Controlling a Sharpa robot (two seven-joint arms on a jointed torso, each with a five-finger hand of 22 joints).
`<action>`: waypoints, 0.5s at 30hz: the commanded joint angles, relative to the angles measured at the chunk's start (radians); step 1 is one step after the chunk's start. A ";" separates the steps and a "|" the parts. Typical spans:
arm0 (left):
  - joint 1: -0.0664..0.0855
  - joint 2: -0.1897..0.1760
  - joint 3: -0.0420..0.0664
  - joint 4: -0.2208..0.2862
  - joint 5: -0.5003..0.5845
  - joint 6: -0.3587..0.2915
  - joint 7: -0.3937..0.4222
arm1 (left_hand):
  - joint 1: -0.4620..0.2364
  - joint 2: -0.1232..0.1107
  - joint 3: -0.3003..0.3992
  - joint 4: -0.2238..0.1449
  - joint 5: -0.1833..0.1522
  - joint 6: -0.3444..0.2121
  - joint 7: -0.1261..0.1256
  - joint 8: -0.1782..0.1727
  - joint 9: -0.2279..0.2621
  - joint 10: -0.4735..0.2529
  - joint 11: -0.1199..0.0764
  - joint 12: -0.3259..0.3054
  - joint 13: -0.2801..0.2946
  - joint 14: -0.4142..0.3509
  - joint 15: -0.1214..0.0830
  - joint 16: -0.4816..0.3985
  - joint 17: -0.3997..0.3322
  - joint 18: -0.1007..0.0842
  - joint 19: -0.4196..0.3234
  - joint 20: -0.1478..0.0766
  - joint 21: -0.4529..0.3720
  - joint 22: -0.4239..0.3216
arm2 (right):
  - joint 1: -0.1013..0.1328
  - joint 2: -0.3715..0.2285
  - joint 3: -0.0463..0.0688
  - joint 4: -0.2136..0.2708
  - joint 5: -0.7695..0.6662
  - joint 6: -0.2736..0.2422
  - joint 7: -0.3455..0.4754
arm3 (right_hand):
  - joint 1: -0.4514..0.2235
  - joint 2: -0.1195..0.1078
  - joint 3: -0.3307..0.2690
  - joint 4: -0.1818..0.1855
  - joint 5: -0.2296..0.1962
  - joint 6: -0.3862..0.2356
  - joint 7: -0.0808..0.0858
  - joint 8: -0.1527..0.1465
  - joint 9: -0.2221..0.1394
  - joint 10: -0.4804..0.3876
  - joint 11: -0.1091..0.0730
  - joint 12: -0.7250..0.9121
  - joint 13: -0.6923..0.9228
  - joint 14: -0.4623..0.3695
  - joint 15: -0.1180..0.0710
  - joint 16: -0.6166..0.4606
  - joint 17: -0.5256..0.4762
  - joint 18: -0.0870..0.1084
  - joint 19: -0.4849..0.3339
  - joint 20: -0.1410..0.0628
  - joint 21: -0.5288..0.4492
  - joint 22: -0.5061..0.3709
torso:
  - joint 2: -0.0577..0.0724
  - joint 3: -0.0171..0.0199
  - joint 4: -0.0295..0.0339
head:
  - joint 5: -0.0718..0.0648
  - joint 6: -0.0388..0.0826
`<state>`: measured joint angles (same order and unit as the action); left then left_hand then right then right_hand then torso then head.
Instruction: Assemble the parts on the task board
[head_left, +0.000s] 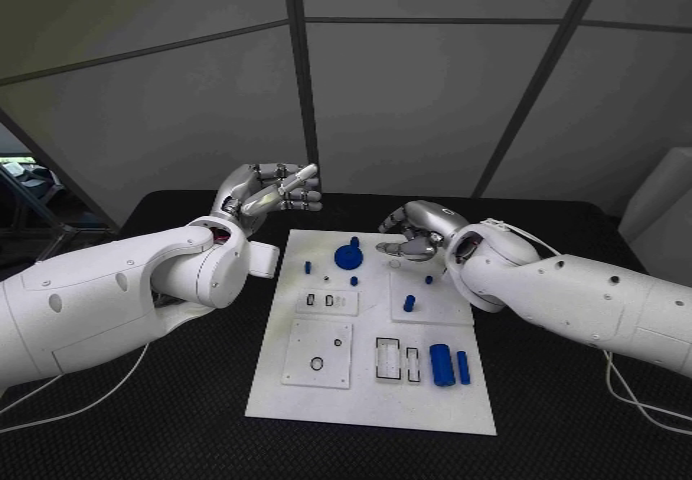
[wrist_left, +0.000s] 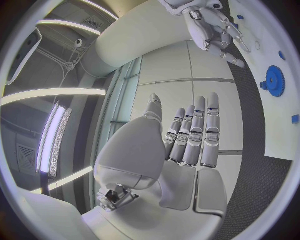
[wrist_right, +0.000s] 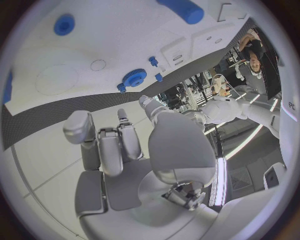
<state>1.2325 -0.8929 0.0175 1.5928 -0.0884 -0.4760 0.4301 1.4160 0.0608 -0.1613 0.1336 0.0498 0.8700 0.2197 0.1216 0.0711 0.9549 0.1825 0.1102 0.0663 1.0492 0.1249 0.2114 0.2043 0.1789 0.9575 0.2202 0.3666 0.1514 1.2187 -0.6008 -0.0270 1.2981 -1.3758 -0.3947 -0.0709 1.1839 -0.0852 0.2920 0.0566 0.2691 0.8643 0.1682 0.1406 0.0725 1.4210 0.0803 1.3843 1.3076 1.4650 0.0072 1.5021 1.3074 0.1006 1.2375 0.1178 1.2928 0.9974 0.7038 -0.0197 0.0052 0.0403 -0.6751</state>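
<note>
Glossy white arms (head_left: 130, 285), silver hands (head_left: 274, 192), perhaps screw-dotted.

I can read no text, label, brand, number or sign anywhere in my feeds; the task board (head_left: 372, 400) carries only black outlines of recesses and holes, with no lettering I can make out; the blue parts (head_left: 441, 365) bear no markings that I can see; the white arm shells and silver hands show no legible print from any camera; a faint mark at the rim of the right wrist view is too small and bent for me to read.
</note>
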 joint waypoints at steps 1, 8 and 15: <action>0.001 0.000 0.000 -0.003 -0.004 0.012 0.009 | 0.004 0.010 -0.005 -0.002 -0.001 -0.008 0.014 -0.007 -0.001 -0.008 0.002 -0.004 -0.001 -0.006 0.004 -0.004 0.001 0.003 -0.001 0.008 -0.005 -0.001 | 0.003 -0.066 0.001 0.039 0.234 -0.002 0.165 | 0.047 -0.003 0.013 -0.035 -0.008 0.019 -0.004 0.011 0.003 -0.008 -0.003 -0.004 0.042 0.066 -0.004 -0.004 0.095 0.012 -0.010 -0.003 -0.009 -0.014 | -0.007 -0.0005 -0.0056 | 0.000 0.001; 0.000 0.001 0.000 -0.014 -0.004 0.018 0.010 | 0.009 0.010 -0.007 -0.008 -0.001 0.001 0.011 -0.004 0.001 0.004 -0.002 -0.001 0.002 -0.001 0.002 -0.005 0.004 0.003 0.001 0.007 -0.005 -0.002 | 0.003 -0.212 0.001 0.044 0.375 0.052 0.256 | 0.099 -0.011 0.019 -0.079 -0.009 0.049 -0.007 0.022 0.003 0.001 -0.007 0.004 0.052 0.070 -0.008 0.001 0.108 0.010 -0.003 -0.009 -0.007 -0.005 | -0.016 0.0017 -0.0184 | -0.013 0.010; -0.007 0.000 0.000 -0.020 -0.004 0.034 0.007 | 0.015 0.015 -0.011 -0.016 0.000 0.033 0.007 0.010 0.007 0.056 -0.011 0.024 0.012 0.008 -0.004 -0.007 0.011 0.004 0.005 0.004 -0.005 -0.005 | -0.018 -0.265 0.000 0.011 0.380 0.031 0.294 | 0.116 -0.022 0.015 -0.099 0.005 0.037 -0.007 0.012 -0.003 0.000 -0.008 0.002 0.050 0.071 -0.008 0.001 0.110 0.010 -0.002 -0.010 -0.008 -0.004 | -0.017 0.0093 -0.0330 | -0.015 0.008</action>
<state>1.2256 -0.8927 0.0172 1.5735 -0.0884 -0.4672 0.4307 1.4266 0.0713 -0.1710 0.1238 0.0498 0.8972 0.2285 0.1290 0.0770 1.0052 0.1717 0.1298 0.0770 1.0528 0.1213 0.2072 0.2149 0.1789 0.9575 0.2202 0.3666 0.1486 1.2042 -0.8632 -0.0263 1.3122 -1.0413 -0.3669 0.1619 1.2914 -0.1092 0.3058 -0.0362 0.2695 0.9083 0.1621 0.1558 0.0706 1.4203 0.0747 1.3823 1.3076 1.4651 0.0072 1.5007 1.3074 0.1006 1.2347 0.1103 1.2864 0.9928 0.6880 -0.0140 -0.0203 0.0276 -0.6668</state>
